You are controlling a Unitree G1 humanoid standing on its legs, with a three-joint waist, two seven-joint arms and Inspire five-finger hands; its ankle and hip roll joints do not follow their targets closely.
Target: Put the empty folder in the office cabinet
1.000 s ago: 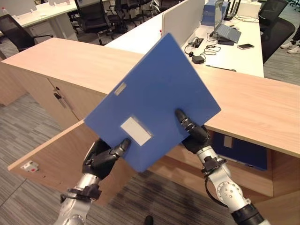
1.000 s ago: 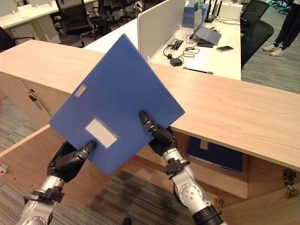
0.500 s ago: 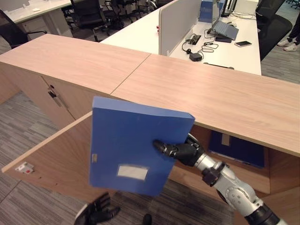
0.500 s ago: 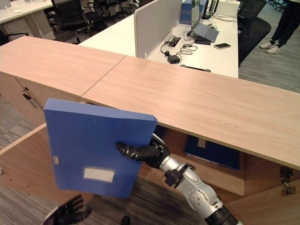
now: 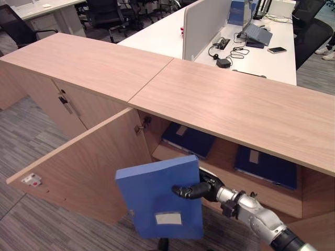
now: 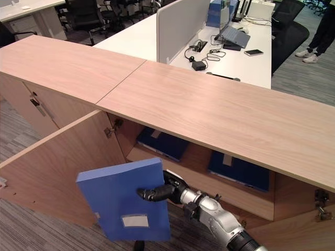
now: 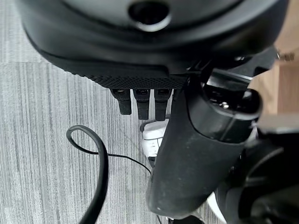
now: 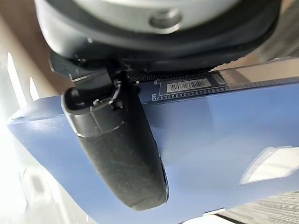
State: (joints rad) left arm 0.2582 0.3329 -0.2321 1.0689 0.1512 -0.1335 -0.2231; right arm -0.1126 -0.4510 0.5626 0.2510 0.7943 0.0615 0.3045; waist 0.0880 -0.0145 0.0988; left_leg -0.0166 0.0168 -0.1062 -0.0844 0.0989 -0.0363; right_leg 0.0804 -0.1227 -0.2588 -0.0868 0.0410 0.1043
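Observation:
The blue folder (image 5: pixel 157 201) with a white label hangs upright, slightly tilted, low in front of the open office cabinet (image 5: pixel 235 104). My right hand (image 5: pixel 201 189) is shut on its right edge, its thumb across the blue face (image 8: pixel 210 140) in the right wrist view. The cabinet's door (image 5: pixel 78 162) stands swung open to the left of the folder. My left hand (image 7: pixel 196 154) hangs over the grey carpet with its fingers (image 7: pixel 140 102) relaxed and nothing in it.
Two blue folders (image 5: pixel 188 138) (image 5: pixel 267 164) lie flat on the shelf inside the cabinet. A closed cabinet (image 5: pixel 57 99) adjoins at the left. Behind stand a white desk (image 5: pixel 256 57) with a laptop, office chairs, and a person's legs (image 6: pixel 319 26).
The left hand let go of the folder and dropped away. The right hand alone turned the folder upright and lowered it in front of the open cabinet, uncovering the shelf.

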